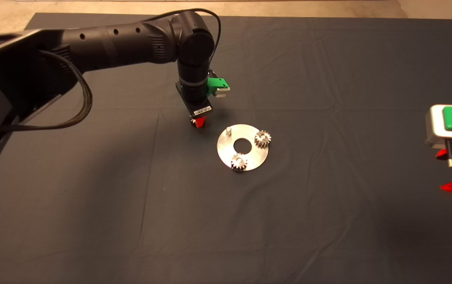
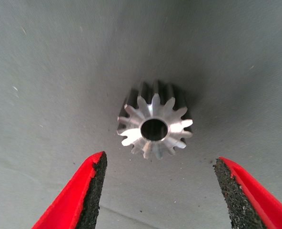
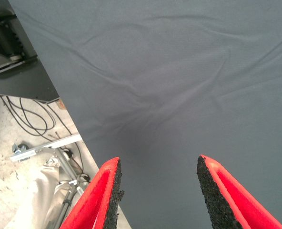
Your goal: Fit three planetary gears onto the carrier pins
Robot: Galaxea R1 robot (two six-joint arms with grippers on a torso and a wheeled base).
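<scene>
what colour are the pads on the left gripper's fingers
Black, on red fingers; clearest in the left wrist view.

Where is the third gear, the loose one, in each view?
Head view: almost hidden under the left tool, on the mat left of the plate.
Left wrist view: third gear lying flat, centred between the open fingers.
Right wrist view: not in it.
Shared landmark: the dark mat.

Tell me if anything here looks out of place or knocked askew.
Nothing stands out. Two planetary gears sit on the carrier plate, one pin is bare, and the third gear lies flat on the mat between the open left gripper fingers.
</scene>
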